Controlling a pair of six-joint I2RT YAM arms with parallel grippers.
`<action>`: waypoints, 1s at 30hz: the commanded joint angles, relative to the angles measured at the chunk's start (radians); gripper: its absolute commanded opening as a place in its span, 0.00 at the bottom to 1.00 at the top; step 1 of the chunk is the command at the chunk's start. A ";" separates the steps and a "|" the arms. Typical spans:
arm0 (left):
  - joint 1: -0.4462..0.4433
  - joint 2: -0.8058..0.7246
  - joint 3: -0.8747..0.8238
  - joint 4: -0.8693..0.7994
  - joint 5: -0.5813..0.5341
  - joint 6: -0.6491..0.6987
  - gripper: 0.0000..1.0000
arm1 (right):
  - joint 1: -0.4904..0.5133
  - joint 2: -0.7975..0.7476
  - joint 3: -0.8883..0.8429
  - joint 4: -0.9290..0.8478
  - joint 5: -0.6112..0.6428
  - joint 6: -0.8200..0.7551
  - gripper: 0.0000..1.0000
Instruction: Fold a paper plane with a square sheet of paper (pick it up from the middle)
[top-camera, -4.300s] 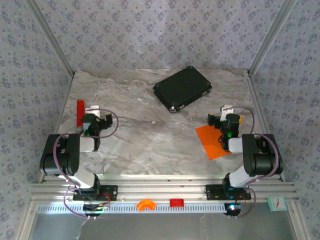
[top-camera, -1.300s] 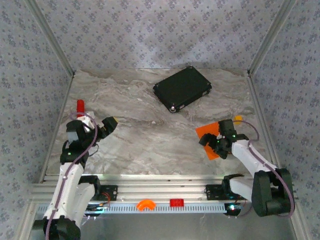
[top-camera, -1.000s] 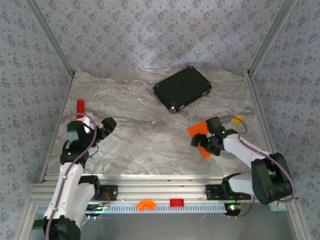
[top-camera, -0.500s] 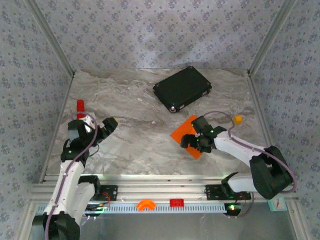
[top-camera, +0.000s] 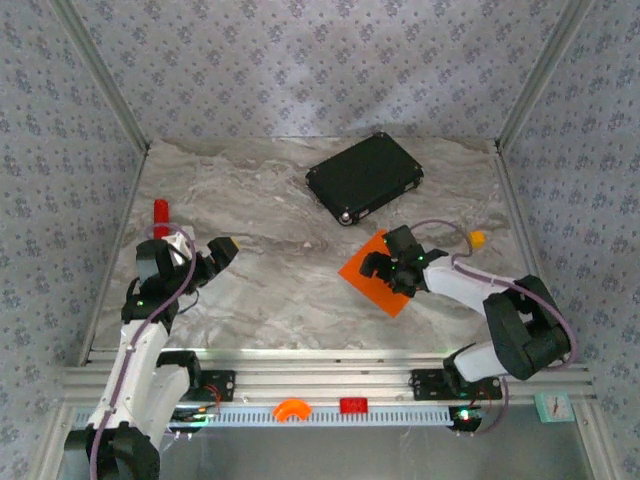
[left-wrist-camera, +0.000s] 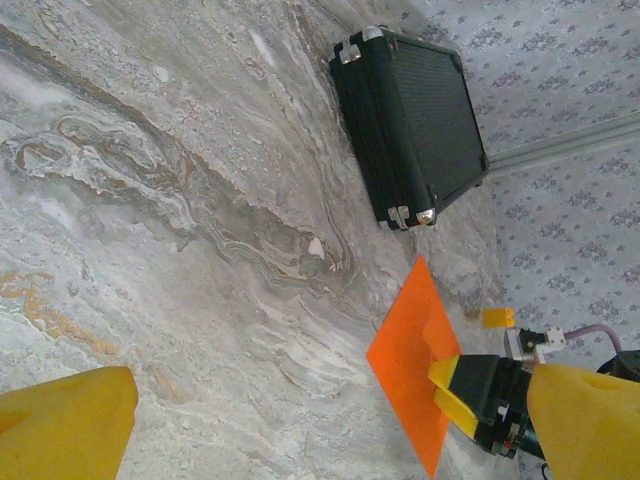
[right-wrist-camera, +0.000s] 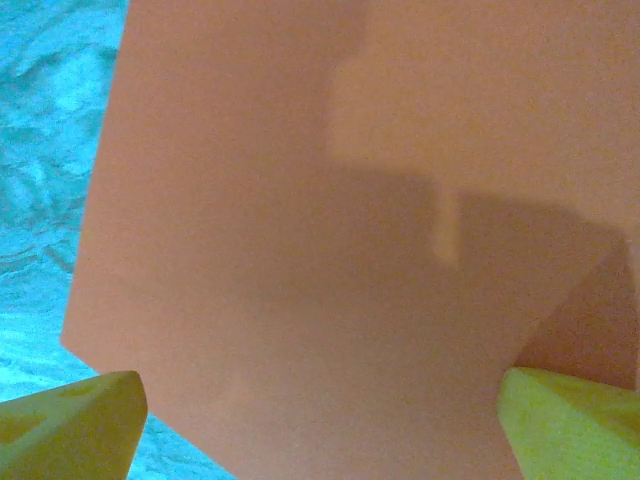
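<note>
The square sheet of paper is bright orange and lies flat and unfolded on the marble table, right of centre. My right gripper stands on it, open, with both yellow fingertips spread wide on the paper. In the right wrist view the sheet spans the space between those fingertips. My left gripper hangs open over the left side of the table, well apart from the sheet. Its wrist view looks across at the sheet and the right gripper. The paper plane is out of view.
A black flat case lies at the back, just beyond the sheet. A red cylinder stands near the left edge, behind the left arm. A small orange-yellow lump sits by the right arm's cable. Bare marble lies between the grippers.
My right gripper has slid left toward the table's middle, and the orange sheet has moved with it. In the last half second it shifted a little. The left arm has moved and lifted its gripper higher.
</note>
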 joint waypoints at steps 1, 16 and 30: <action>-0.004 -0.013 0.042 -0.002 0.028 0.013 1.00 | 0.027 0.075 -0.006 -0.074 -0.066 -0.126 0.94; -0.007 -0.006 0.040 0.003 0.042 0.011 1.00 | 0.281 0.211 0.082 -0.121 -0.151 -0.403 0.90; -0.030 0.021 0.020 0.040 0.067 -0.001 1.00 | 0.205 0.150 0.131 0.009 -0.150 -0.226 0.91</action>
